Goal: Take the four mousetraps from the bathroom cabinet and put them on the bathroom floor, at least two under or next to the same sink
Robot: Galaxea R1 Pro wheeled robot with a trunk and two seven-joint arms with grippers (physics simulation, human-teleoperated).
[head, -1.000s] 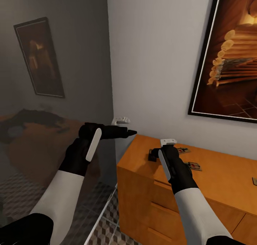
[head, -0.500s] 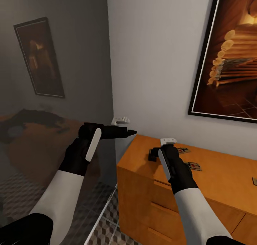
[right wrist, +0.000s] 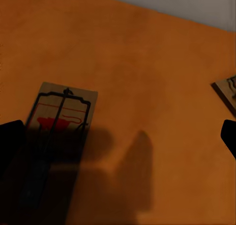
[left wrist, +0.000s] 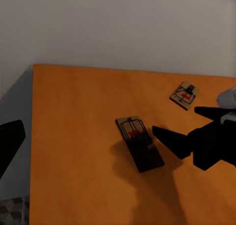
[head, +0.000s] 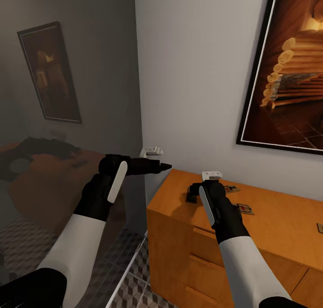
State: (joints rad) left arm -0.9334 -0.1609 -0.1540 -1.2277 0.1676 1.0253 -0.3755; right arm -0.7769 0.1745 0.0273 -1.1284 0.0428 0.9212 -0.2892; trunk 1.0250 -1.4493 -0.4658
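Right tool (right wrist: 118, 136) hangs wide open, holding nothing, over the mousetrap (right wrist: 54, 131) at your 1 o'clock on the cabinet (head: 278, 227); not lined up for a grab; left tool (head: 163, 166) can't tell.

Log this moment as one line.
phase: pre-grasp | right gripper: open over mousetrap on cabinet | left gripper: idle, nothing held

A furnished home bathroom: large dark-framed warm-toned paintings (head: 291, 70) hang on the pale grey wall above a low orange-brown wooden chest of drawers (head: 278, 227), beside which lies cube-patterned brown, beige and white floor tile (head: 134, 281).
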